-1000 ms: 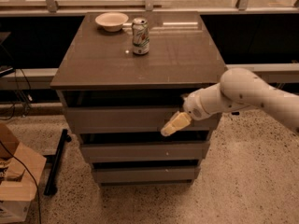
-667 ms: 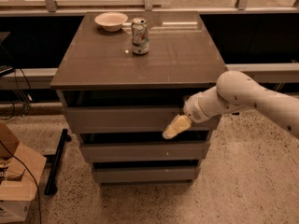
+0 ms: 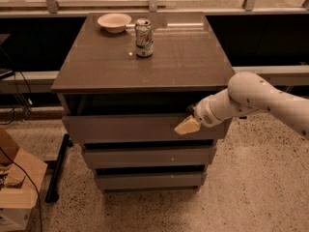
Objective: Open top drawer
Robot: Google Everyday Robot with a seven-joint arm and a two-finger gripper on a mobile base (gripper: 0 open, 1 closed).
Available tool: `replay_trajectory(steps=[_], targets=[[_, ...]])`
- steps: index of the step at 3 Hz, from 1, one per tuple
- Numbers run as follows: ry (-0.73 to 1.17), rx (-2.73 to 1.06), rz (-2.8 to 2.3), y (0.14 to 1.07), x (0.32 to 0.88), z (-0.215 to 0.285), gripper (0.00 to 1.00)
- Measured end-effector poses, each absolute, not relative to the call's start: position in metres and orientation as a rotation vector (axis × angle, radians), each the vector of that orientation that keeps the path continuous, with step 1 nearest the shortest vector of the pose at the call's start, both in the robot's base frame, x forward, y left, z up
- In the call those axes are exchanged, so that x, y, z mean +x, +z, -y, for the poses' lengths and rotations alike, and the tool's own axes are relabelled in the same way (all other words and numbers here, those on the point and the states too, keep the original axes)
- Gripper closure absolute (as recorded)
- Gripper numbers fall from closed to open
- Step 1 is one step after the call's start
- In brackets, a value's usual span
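Observation:
The top drawer [image 3: 125, 128] is the widest grey front under the brown cabinet top; it stands pulled out a little, with a dark gap above it. Two narrower grey drawer fronts [image 3: 147, 156] sit below it, closed. My gripper [image 3: 187, 125] is at the right part of the top drawer's front, at its upper edge, on the end of the white arm that reaches in from the right. Its pale fingertip [image 3: 184, 126] rests against the drawer front.
A white bowl [image 3: 114, 22] and a drink can [image 3: 143, 37] stand on the cabinet top [image 3: 183, 57]. A cardboard box [image 3: 14, 187] sits on the floor at the left, next to a black bar [image 3: 58, 168] and cables. A window ledge runs behind the cabinet.
The gripper and arm have shifted slightly, staying at the drawer's right upper edge. The drawer front has come out a little further.

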State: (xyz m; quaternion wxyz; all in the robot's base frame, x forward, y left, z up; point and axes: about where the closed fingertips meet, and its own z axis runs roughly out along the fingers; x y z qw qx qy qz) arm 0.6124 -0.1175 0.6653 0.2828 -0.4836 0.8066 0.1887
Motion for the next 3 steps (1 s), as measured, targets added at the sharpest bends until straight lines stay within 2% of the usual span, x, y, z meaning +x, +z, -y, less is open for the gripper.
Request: replay_trajectory(steps=[1,2,3], targets=[[0.505,-1.295,-2.16,0.6707,0.6124,0.1174,0.77],[0.505,-1.295,-2.16,0.6738,0.6123,0.1174,0.65],[0.506,-1.295,-2.16,0.6738,0.6123,0.1174,0.41]])
